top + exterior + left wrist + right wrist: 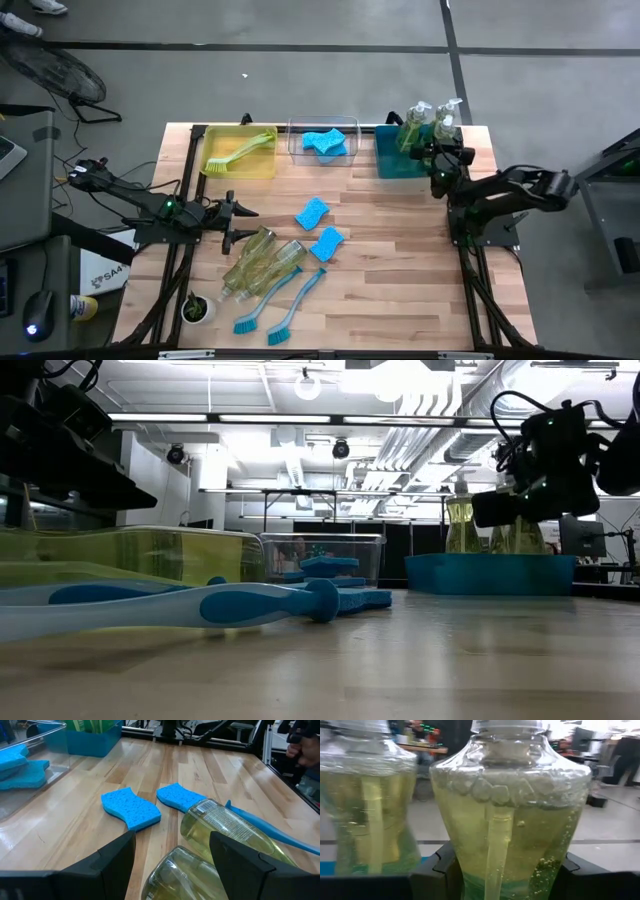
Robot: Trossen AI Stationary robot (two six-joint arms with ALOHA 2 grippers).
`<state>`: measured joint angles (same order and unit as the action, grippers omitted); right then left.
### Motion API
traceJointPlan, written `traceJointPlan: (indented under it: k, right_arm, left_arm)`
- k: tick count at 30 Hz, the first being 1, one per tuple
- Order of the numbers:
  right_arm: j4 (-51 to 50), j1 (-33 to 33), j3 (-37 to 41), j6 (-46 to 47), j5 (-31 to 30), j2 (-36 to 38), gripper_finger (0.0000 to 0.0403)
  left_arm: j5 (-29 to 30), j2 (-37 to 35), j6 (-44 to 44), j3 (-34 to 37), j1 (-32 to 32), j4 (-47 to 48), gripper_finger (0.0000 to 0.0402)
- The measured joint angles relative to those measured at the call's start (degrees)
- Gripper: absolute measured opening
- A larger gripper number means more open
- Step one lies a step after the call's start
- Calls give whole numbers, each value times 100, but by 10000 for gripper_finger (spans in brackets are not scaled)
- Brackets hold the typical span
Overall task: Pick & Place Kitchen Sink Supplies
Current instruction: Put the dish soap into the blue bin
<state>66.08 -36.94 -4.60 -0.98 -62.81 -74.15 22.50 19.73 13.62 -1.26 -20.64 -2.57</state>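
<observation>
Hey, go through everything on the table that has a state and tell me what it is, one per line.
Left gripper: open, beside the lying bottles.
Right gripper: fingers around an upright bottle in the teal bin.
Lying bottles: on their sides on the table.
Yellow bin: holds one brush.
Clear bin: holds sponges.
Two loose sponges: flat on the table.

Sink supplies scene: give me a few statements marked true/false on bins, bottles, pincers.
1. The yellow rectangular bin holds a yellow-green long-handled dish brush. True.
2. The clear rectangular bin is empty. False: light-blue wavy-edged sponges lie inside.
3. The right pincer is at a clear yellow-green pump-top soap bottle over the teal rectangular bin. True.
4. The left pincer grips a sponge. False: open, near bottles lying on the table.
</observation>
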Motion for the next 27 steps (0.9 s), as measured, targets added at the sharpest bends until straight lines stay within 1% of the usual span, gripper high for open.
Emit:
traceJointPlan:
  k: [6, 14, 18, 22, 27]
  right_arm:
    - [-29, -540, 0, -40, 637, 0, 179]
    - [-214, -678, -7, 9, 789, 0, 186]
    - [-214, -643, -7, 64, 784, 0, 187]
    - [-230, -573, -7, -120, 756, 0, 195]
    - [-260, -460, -7, -218, 372, 0, 242]
  left_arm:
    - [0, 0, 1, 0, 0, 0, 250]
    - [0, 0, -1, 0, 0, 0, 250]
    - [1, 0, 0, 0, 0, 0, 250]
    - [0, 0, 0, 0, 0, 0, 250]
    - [1, 0, 0, 0, 0, 0, 250]
